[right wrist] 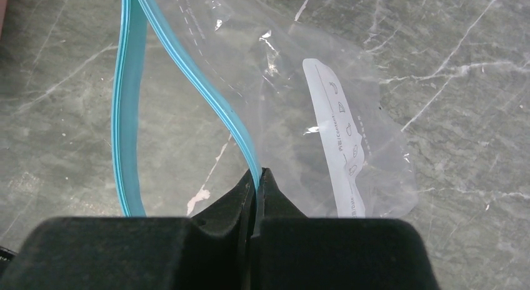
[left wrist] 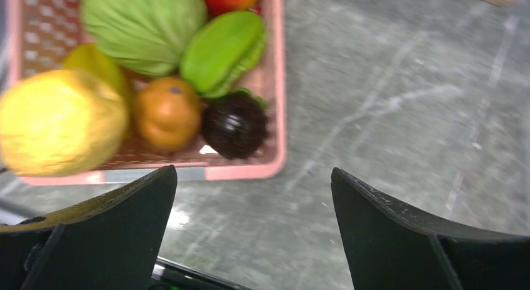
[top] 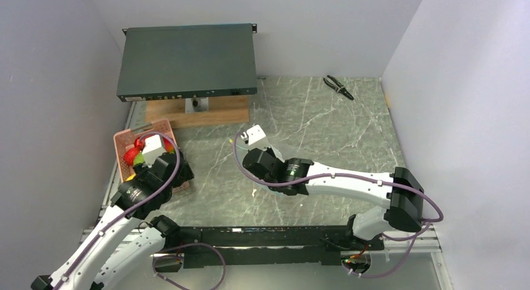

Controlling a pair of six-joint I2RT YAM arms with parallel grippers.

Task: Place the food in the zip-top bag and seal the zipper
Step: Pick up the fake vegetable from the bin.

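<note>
Top view: the left arm [top: 134,193] conceals most of the pink slotted plastic basket [top: 140,128] and its contents, bar a few food items [top: 131,155].

Left wrist view: blurred; the round green vegetable [left wrist: 144,27] is cropped by the top edge.

Right wrist view: the thin teal-blue zipper strip [right wrist: 120,115] exits the top edge, and its pinched section is hidden inside the clamped right end effector [right wrist: 256,180]. Printing on the white label panel [right wrist: 340,146] is partly legible.

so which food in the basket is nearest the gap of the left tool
The dark purple one, in the pink basket's near corner beside the orange one; the rest lie farther back or aside.
</note>
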